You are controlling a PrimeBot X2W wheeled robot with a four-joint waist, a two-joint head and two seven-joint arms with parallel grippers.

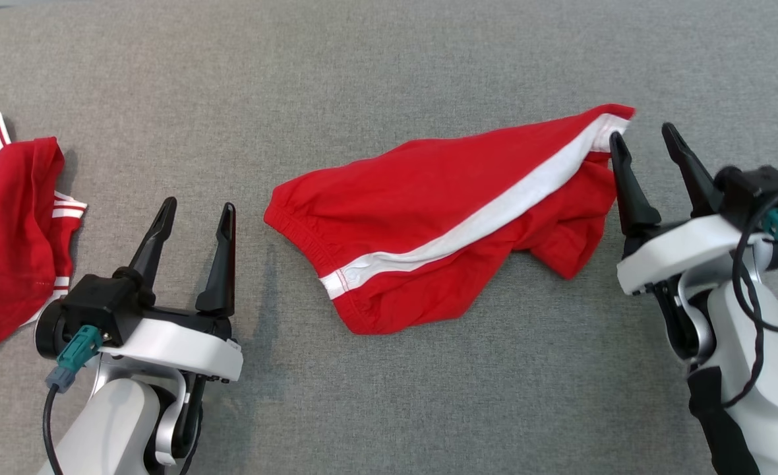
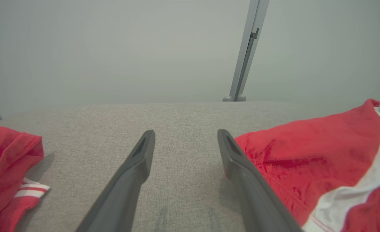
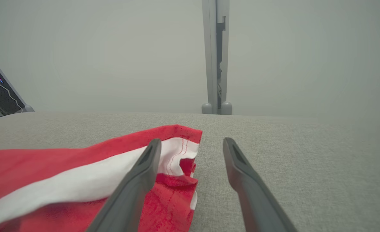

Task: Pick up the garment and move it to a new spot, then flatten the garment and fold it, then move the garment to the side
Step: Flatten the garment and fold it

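Left hand (image 1: 199, 204) and right hand (image 1: 643, 132) both empty, jaws wide apart, tips forward.

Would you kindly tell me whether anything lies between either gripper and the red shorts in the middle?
Nothing visible does. Only bare grey surface separates the left gripper from the red shorts, and the right gripper is beside their leg hem. The second red garment lies on the left gripper's other side.
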